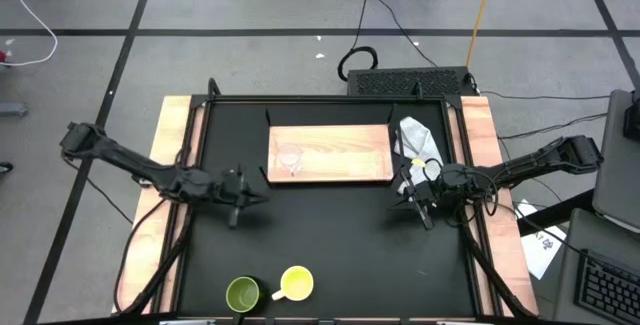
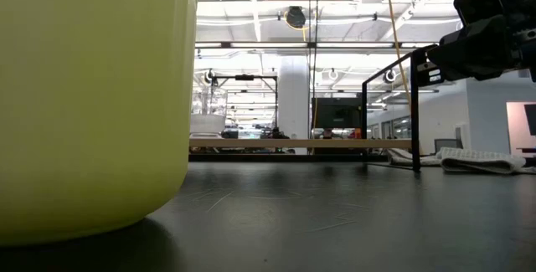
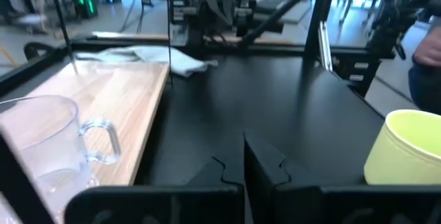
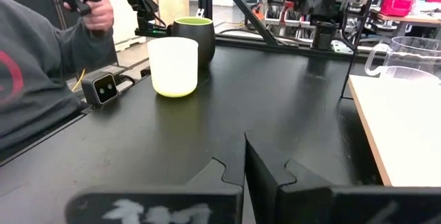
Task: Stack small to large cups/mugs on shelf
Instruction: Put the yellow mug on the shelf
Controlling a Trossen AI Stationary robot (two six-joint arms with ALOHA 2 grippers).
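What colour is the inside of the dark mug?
Bright yellow-green inside the dark olive mug, seen best in the high view.

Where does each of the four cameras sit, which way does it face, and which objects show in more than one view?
High view: overhead, looking straight down; both arms, left gripper and right gripper shut, wooden board.
Low view: table height, beside the yellow mug, facing the room; part of one arm at upper right.
Left wrist view: past its shut fingers toward the glass cup.
Right wrist view: past its shut fingers toward the green mug and a person's hand.
Shared: both wrist views show the yellow mug and glass cup.
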